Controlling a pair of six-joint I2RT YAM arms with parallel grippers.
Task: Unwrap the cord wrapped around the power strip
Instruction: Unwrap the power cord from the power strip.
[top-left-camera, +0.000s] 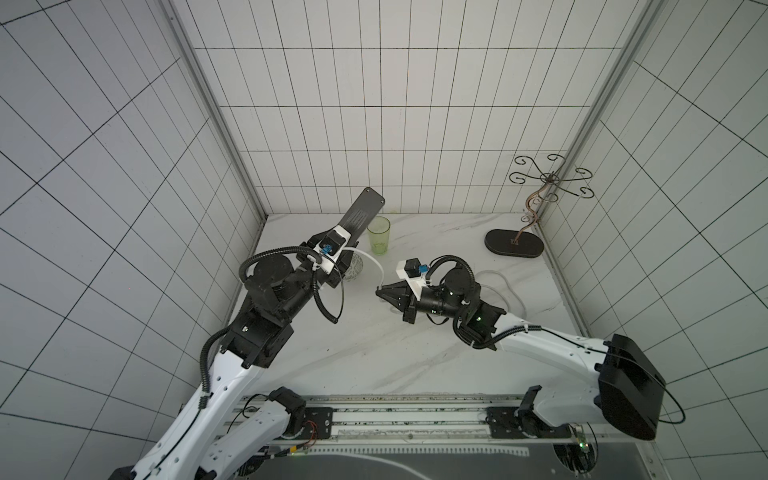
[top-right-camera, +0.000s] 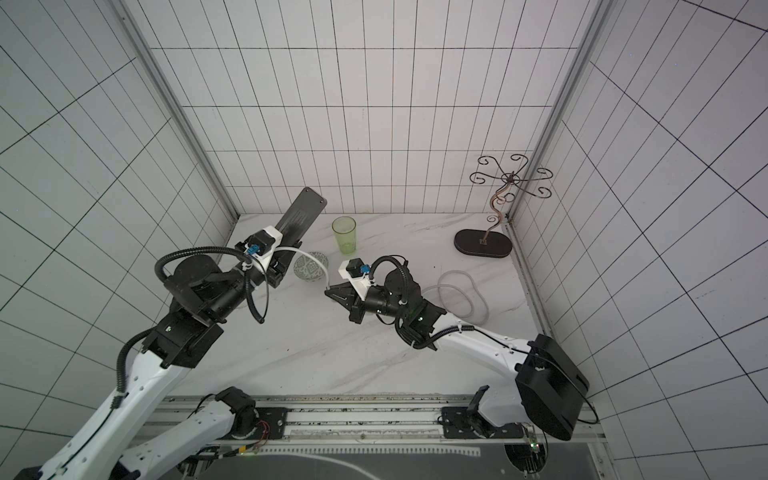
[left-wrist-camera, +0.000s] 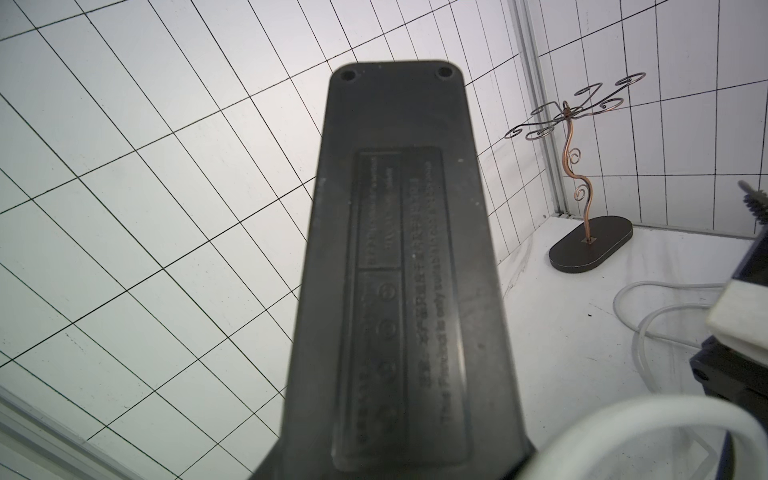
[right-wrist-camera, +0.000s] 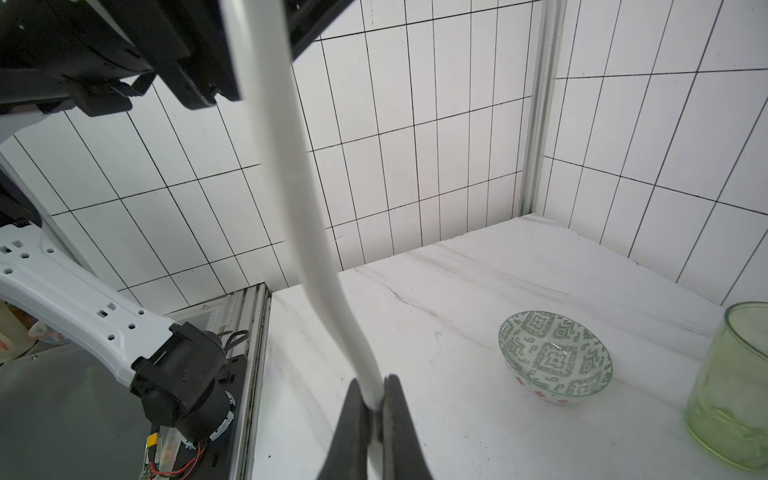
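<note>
No wraps on visible strip (top-left-camera: 361, 214), clamped by left fingers (top-left-camera: 345, 262). Cord (right-wrist-camera: 307, 208) pinched in right fingers (right-wrist-camera: 353, 424), slack loose on surface (top-left-camera: 374, 353) near stand (top-left-camera: 514, 244). Probably nearly done.

green tumbler (top-left-camera: 379, 235) upright | patterned bowl (top-right-camera: 311, 266) beside it | scrolled stand (top-left-camera: 505, 245) far corner

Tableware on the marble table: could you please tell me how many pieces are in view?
2. The green glass stands near the back wall; the patterned bowl sits just in front of it, slightly left. More could be hidden from view.
</note>
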